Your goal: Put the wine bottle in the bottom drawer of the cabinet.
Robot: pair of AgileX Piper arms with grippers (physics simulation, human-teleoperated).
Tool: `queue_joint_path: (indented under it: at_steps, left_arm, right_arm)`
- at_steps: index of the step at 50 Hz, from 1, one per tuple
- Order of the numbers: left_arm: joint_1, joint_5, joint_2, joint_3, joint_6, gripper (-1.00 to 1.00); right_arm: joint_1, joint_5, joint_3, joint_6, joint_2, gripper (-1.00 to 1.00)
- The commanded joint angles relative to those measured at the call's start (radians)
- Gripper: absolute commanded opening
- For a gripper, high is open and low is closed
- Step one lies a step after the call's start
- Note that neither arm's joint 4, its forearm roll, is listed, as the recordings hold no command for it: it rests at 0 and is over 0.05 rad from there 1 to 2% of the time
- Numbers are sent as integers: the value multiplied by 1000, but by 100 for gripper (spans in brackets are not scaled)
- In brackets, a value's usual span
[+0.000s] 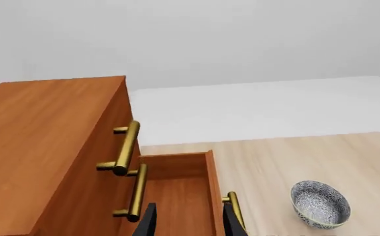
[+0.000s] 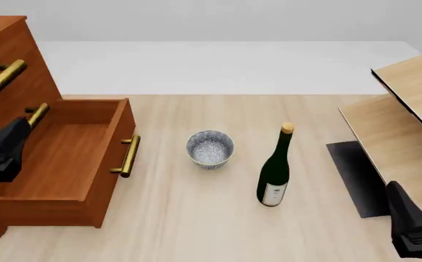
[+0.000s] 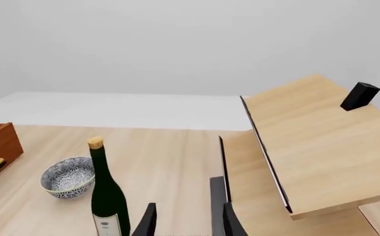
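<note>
Wine bottle (image 2: 275, 173) upright mid-table, right of bowl (image 2: 210, 148), well apart from pulled-out bottom drawer (image 2: 65, 164). Likely heavy, rigid, slick glass, top-heavy, breakable: grasp body below shoulder. Left gripper (image 1: 184, 221) and right gripper (image 3: 186, 220) both parted, empty.

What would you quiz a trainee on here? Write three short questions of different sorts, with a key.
1. True or false: the deep reddish-brown wooden bottom drawer is pulled open.
2. The tall dark green glass wine bottle is: A) upright on the table, B) lying flat, C) inside the drawer.
3. Fill in: between drawer and bottle sits a small speckled grey ____.

Key: 1 true; 2 A; 3 bowl.
</note>
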Motion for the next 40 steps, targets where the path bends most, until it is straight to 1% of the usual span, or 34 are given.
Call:
queue_joint_path:
  at_steps: [1,2,3,4,5,6,7,11,13,16,20,22,25,26,27,28,29,31,37,39,40]
  left_arm:
    - [-63,18,207,-111,-12,100]
    - [-74,27,216,-120,-29,100]
    - [-81,36,233,-128,-25,100]
    - [-78,43,247,-137,-42,100]
    - [-80,47,254,-141,-43,100]
    - [-94,47,253,-142,-16,100]
    - [-102,48,248,-143,-4,100]
    - [-125,77,291,-172,-15,100]
    - [-119,89,326,-187,-20,100]
    - [-125,106,380,-203,-11,100]
    - [-132,142,427,-243,-69,100]
    - [-129,147,435,-253,-51,100]
    - [-130,156,456,-272,-47,100]
    - [-118,163,477,-278,-31,100]
    - [-120,162,488,-276,-8,100]
    - [-126,157,490,-274,0,100]
    - [-123,161,494,-282,-38,100]
    - [-118,164,522,-287,-43,100]
    - [-133,157,580,-268,-105,100]
    - [-140,148,577,-257,-94,100]
    - [-148,150,581,-255,-102,100]
  right_arm:
    - [13,13,0,-2,-5,100]
    - [13,13,0,-4,-5,100]
    - [13,12,0,-2,-4,100]
    - [13,13,0,-4,-3,100]
    - [13,13,0,-4,-3,100]
    - [13,13,0,-2,-2,100]
    - [14,11,0,-1,1,100]
    - [14,9,1,0,5,100]
    - [14,10,1,2,5,100]
    - [14,12,1,3,5,100]
    - [15,13,1,1,6,100]
    - [15,17,0,-1,2,100]
    - [15,21,0,0,-1,100]
    - [16,23,0,-1,-2,100]
    - [16,24,0,-1,-2,100]
    - [17,24,1,0,-2,100]
    - [17,23,1,-1,0,100]
    - [18,23,1,-4,1,100]
    - [20,21,1,-4,9,100]
    - [22,20,1,-3,10,100]
    - [22,21,1,-1,9,100]
